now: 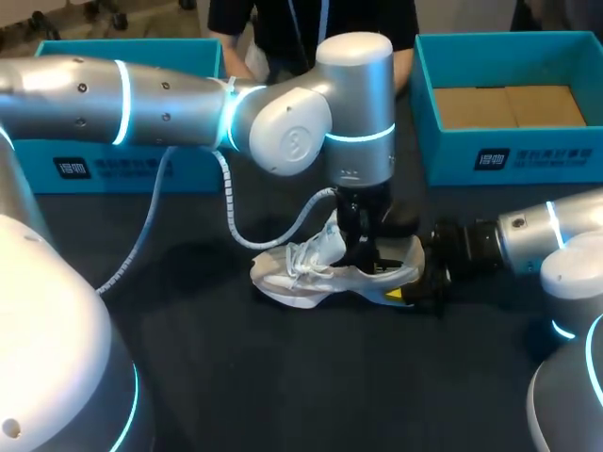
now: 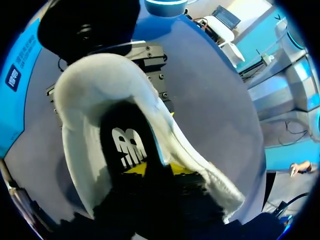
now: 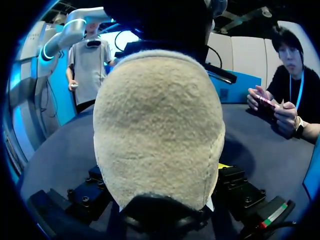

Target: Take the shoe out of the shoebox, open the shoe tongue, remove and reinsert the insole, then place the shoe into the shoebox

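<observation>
Shoe (image 1: pixel 311 273) out of the box, standing on its sole on the black counter (image 1: pixel 283 377), in front of and between the two blue shoeboxes (image 1: pixel 122 169) (image 1: pixel 509 155); toe toward my left, heel toward my right. Tongue (image 1: pixel 327 237) stands up, so the opening is clear. Step in hand, by my reading: the insole work. Left hand (image 1: pixel 363 252) reaches straight down into the opening. Right hand (image 1: pixel 419 285) sits at the heel end, low on the counter. The left wrist view gives what the head view hides: the black insole (image 2: pixel 129 147) lies flat in the heel bed, with the two yellow tips (image 2: pixel 134 170) apart just above its near part and nothing pinched between them. The right wrist view shows only the pale fuzzy heel (image 3: pixel 160 125) filling the space ahead of the right hand. I cannot tell from it whether that hand is clamped on the heel or merely set against it. Next move calls for the left tips to catch the insole's rear edge and close on it. It should then be drawn up along the heel wall, not sideways. The shoe needs bracing at the heel so it does not tip or slide.
</observation>
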You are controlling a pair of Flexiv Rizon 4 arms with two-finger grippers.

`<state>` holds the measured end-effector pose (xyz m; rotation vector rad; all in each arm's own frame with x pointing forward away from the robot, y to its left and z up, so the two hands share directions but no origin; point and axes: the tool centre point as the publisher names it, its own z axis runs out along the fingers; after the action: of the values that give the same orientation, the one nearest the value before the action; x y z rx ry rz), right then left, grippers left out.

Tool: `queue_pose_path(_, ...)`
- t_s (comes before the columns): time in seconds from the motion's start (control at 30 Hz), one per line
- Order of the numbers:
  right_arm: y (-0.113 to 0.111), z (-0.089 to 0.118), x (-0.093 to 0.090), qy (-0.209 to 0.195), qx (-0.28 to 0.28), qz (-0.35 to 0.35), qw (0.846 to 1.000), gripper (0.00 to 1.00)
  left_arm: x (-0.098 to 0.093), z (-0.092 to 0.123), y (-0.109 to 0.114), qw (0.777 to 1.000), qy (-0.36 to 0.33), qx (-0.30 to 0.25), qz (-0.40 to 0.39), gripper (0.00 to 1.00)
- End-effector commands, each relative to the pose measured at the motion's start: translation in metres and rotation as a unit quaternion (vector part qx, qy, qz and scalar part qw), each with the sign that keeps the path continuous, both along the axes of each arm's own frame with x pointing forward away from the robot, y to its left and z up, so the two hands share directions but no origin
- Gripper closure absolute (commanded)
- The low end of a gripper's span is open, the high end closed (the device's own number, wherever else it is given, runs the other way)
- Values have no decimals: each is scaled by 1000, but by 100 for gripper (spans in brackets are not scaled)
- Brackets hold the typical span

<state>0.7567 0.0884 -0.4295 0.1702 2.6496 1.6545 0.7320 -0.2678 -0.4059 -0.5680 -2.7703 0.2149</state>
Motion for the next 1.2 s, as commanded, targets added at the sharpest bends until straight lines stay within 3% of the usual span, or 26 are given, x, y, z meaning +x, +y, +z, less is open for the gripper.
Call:
queue_pose_path(0.03,4,-5,4,1,-2,-1,1000,100,-4,-12,-4,1000,-9,9,-9,60)
queue_pose_path(0.57,4,-5,4,1,-2,-1,1000,100,6,-36,-1,996,-91,-17,18,60)
queue_pose_path(0.9,4,-5,4,1,-2,-1,1000,100,11,-24,3,994,-102,-35,26,53)
queue_pose_path(1.2,4,-5,4,1,-2,-1,1000,100,17,-45,-4,992,-123,-26,13,49)
